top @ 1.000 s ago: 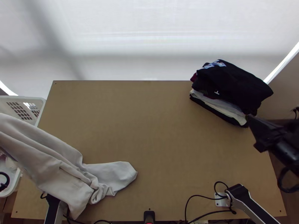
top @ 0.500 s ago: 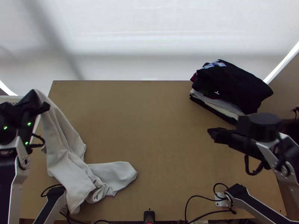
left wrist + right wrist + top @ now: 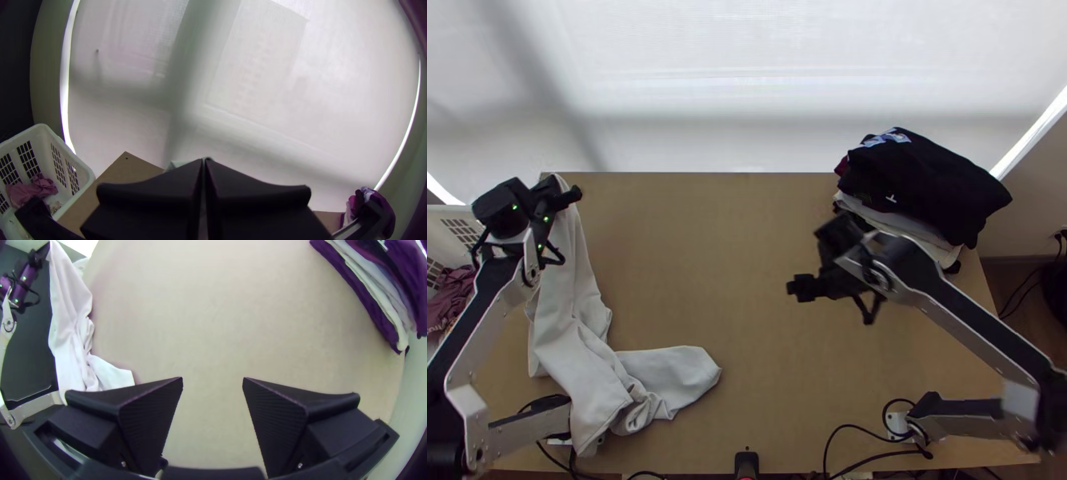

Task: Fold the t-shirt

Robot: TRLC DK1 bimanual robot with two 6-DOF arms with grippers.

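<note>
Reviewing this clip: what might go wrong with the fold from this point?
The left gripper seems to pinch only one end of the white shirt, so the cloth might slip out as it is pulled.

The shirt's near part lies bunched beside the left arm's base; it could snag there or set into creases.

The right gripper is open and away from the cloth, so lifting with one hold could leave the shirt twisted rather than spread.

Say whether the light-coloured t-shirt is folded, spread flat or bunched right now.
Bunched, not folded: the t-shirt hangs from the left tool, its lower part crumpled on the table.
</note>
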